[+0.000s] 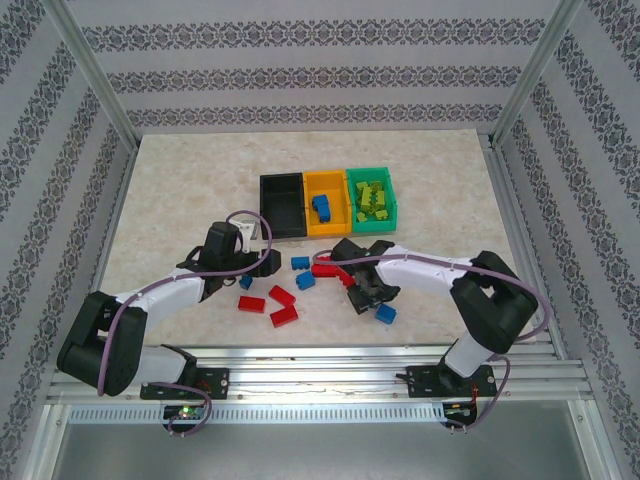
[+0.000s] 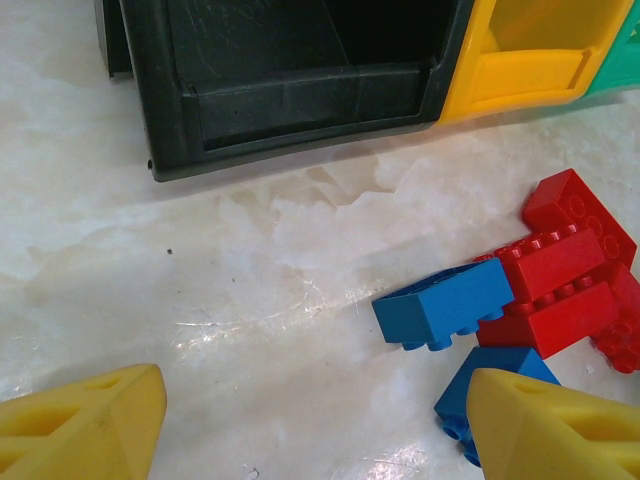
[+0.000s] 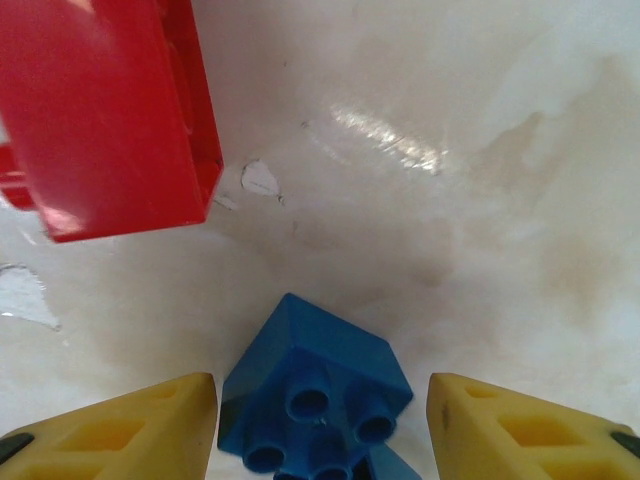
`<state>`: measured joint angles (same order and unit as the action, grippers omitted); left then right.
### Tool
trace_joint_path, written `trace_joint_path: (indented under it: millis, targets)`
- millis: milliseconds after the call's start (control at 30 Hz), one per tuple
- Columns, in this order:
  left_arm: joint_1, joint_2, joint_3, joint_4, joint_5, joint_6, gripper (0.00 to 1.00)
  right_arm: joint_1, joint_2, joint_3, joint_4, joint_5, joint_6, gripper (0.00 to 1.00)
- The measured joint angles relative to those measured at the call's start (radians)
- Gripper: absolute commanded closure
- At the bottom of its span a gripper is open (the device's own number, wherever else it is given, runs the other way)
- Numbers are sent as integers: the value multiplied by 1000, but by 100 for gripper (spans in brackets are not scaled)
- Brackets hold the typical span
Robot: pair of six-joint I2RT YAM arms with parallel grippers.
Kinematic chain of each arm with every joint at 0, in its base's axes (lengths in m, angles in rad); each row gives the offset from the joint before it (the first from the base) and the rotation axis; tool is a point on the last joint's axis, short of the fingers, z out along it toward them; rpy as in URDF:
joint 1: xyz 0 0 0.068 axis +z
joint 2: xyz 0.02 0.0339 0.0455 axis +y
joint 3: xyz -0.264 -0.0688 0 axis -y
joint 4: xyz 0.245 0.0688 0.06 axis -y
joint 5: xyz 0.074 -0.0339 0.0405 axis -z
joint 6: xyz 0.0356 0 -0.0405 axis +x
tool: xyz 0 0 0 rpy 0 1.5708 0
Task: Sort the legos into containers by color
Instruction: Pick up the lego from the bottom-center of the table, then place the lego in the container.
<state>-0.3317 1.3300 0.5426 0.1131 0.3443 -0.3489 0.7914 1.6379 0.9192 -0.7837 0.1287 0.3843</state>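
Observation:
Three containers stand side by side at the back: a black bin (image 1: 282, 205), an orange-yellow bin (image 1: 325, 203) holding blue legos, and a green bin (image 1: 370, 198) holding yellow-green legos. Red and blue legos lie loose in front of them. My left gripper (image 1: 265, 263) (image 2: 320, 440) is open over bare table, and its right finger (image 2: 560, 425) covers part of a blue brick (image 2: 490, 372). Another blue brick (image 2: 445, 305) lies beside red bricks (image 2: 565, 280). My right gripper (image 1: 365, 292) (image 3: 320, 430) is open astride a studs-up blue brick (image 3: 315, 395), with gaps on both sides.
A red brick (image 3: 100, 110) lies just beyond the right gripper. Loose red bricks (image 1: 283, 305) and a small blue one (image 1: 245, 282) sit near the left arm. The black bin's front wall (image 2: 290, 100) stands close ahead of the left gripper. Patterned walls enclose the table.

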Motion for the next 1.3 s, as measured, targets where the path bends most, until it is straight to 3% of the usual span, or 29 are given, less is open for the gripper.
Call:
trace_joint_path:
  millis: [133,267,667,967,1300]
  targets:
    - [0,0,0,0,0,0,21,5,21,6,3,-11,-4,48]
    - [0,0,0,0,0,0,21,5,20,10,5,-17,-16,60]
    - [0,0,0,0,0,0,21,-32,-24,70,22,-48,-25,60]
    - [0,4,0,0,0,0,21,-194,35,373,112,-94,-58,59]
    - [0,6,0,0,0,0,21,-319,440,885,138,-141,-101,53]
